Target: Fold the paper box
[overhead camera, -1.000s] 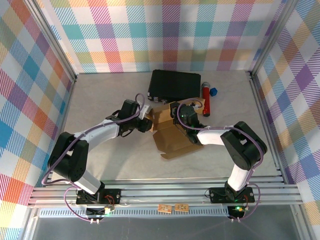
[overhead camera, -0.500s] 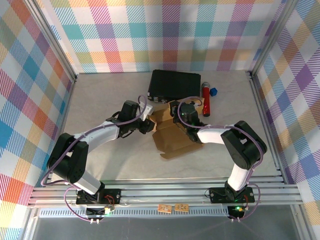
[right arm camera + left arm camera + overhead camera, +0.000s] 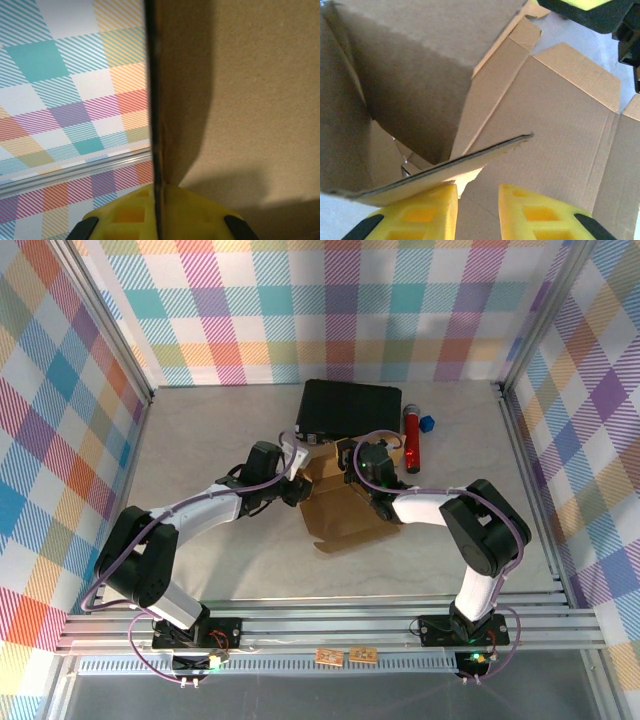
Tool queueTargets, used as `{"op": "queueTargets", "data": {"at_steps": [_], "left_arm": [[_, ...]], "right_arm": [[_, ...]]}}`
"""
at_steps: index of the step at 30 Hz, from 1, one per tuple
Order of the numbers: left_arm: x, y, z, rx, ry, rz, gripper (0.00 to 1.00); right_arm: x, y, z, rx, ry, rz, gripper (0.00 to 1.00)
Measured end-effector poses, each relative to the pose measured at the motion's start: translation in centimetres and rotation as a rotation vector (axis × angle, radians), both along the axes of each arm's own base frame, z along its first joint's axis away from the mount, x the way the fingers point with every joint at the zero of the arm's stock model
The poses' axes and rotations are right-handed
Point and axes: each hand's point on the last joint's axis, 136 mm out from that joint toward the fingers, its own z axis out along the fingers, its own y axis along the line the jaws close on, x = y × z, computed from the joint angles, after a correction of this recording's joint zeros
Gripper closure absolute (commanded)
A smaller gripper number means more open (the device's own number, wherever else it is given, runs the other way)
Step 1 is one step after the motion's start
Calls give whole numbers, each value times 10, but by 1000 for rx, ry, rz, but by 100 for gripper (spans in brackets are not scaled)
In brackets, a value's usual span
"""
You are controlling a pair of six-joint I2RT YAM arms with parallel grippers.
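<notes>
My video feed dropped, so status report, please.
Right gripper shut on the paper box edge. Left gripper open, at a raised flap. Black case close behind box.

text: none legible | labels/brands: none | paper box [image 3: 340, 522]: plain, no print readable

Both arms reach inward, wrists close together. Left gripper [image 3: 478, 195] jaws slightly apart. Right gripper [image 3: 159, 196] clamped on the paper box [image 3: 250, 100] edge.
</notes>
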Motion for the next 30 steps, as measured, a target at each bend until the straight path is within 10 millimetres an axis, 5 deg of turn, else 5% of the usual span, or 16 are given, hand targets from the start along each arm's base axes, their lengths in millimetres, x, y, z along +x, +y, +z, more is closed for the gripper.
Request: {"op": "queueTargets", "data": {"at_steps": [30], "left_arm": [[28,-10,5,-101,-34,179,85]], "right_arm": [[9,1,9,18,22,-23,100]]}}
